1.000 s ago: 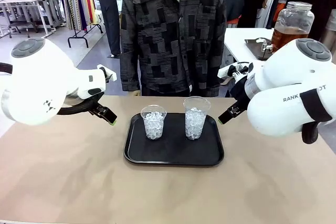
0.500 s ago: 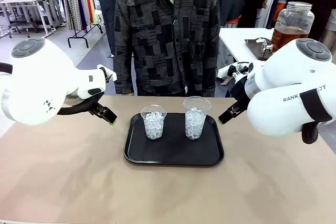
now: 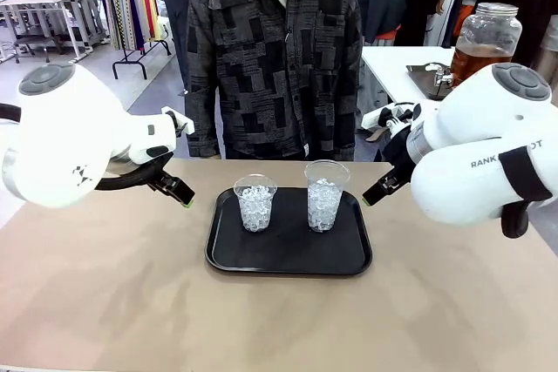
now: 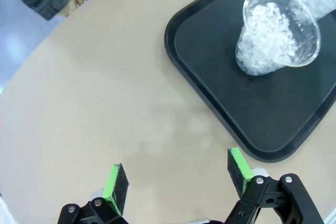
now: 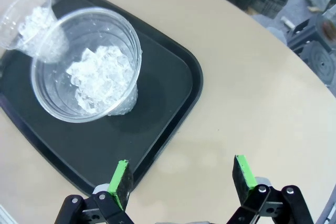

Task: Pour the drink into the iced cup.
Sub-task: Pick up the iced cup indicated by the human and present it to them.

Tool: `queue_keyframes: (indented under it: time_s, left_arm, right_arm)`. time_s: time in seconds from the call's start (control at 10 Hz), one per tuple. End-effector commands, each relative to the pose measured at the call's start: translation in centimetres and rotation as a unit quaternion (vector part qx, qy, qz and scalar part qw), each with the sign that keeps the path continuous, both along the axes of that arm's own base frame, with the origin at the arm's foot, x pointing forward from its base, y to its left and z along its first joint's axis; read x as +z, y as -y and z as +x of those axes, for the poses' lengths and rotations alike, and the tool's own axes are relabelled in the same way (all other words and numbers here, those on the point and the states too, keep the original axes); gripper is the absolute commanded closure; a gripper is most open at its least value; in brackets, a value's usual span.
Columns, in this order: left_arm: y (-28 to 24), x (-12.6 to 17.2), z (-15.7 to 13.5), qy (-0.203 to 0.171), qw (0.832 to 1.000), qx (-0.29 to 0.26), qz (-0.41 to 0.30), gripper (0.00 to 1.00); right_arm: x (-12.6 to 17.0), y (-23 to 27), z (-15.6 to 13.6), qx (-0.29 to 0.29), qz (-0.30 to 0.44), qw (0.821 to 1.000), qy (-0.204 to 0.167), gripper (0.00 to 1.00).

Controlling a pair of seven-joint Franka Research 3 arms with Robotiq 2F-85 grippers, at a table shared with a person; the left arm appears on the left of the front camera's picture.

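The left tool [image 3: 185,199] hangs low over the counter [image 3: 113,302] on the left. Its green-padded fingers are spread wide with nothing between them, and it has not budged in the last second. The one change is the person [image 3: 275,50] at the far edge, who has drifted a touch to the left and brings nothing toward the tray. For the task that means no progress, and the pour has evidently not begun.

In the middle sits the black tray [image 3: 288,254], with two clear cups standing upright on it, close together but apart. The shorter iced cup [image 3: 255,204] is on the left and the taller iced cup [image 3: 324,198] on the right. Both are loaded with white ice and neither shows a trace of brown liquid. Which of them is meant to take the pour cannot be told.

Right of the tray the right tool [image 3: 370,196] hovers by the tray's far right corner. It too is spread wide and empty, just as it was a second ago.

Further right and well back stands the dispenser jar [image 3: 486,28], lidded clear glass on a white counter [image 3: 392,63] behind the right arm. The drink [image 3: 475,63] inside is amber-brown and see-through like tea. It fills the lower part of the jar's visible body, and the jar's base is hidden by the arm. It sits well apart from both cups, so someone will have to bring the drink across.
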State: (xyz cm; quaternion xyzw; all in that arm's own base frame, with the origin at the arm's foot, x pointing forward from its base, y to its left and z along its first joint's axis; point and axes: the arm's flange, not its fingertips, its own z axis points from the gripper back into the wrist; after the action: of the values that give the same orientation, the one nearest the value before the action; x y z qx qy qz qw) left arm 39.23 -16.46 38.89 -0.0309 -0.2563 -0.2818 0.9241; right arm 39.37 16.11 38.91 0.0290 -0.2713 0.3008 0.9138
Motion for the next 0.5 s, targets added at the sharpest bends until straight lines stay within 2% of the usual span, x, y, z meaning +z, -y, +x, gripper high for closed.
queue_keyframes:
  time_s: [0.0, 0.2, 0.4]
  left_arm:
    - [0.0, 3.3, -0.3, -0.004, 1.0, 0.003, -0.029, 0.0]
    - [-0.5, 6.8, -0.5, -0.018, 0.995, -0.002, -0.093, 0.0]
    - [-2.2, 8.9, 0.3, -0.045, 0.982, 0.029, -0.18, 0.0]
  right_arm:
    - [3.8, 1.3, 0.9, 0.005, 0.06, 0.998, -0.027, 0.0]
    - [6.4, 2.6, 1.5, 0.007, 0.117, 0.991, -0.057, 0.0]
    - [8.0, 4.3, 2.3, 0.007, 0.211, 0.971, -0.108, 0.0]
